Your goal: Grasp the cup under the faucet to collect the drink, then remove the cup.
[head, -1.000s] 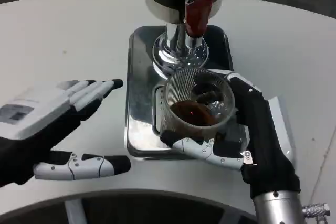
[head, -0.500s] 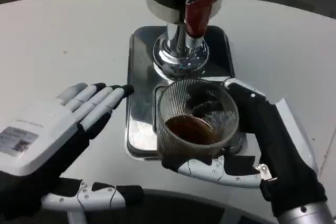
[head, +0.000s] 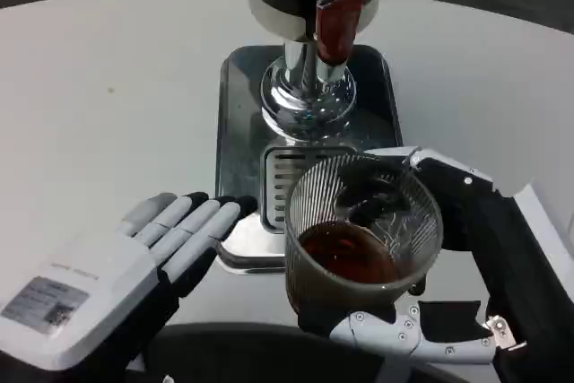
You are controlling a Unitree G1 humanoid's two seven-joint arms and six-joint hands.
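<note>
A ribbed clear cup (head: 359,239) with dark drink in it is gripped by my right hand (head: 466,257), whose fingers wrap round its near and right sides. The cup is lifted at the near edge of the steel drip tray (head: 238,114), in front of the dispenser's faucet with its red tap handle (head: 336,20). My left hand (head: 134,275) lies at the lower left, fingers stretched out together toward the tray's near left corner, holding nothing.
The dispenser's dark body and chrome base (head: 309,87) stand on the tray at the back. The slotted grate (head: 287,168) lies uncovered behind the cup. White table (head: 108,87) spreads to the left and right.
My right hand has drawn the cup off the grate toward me and to the right. The left hand has shifted nearer and rightward, toward the tray.
</note>
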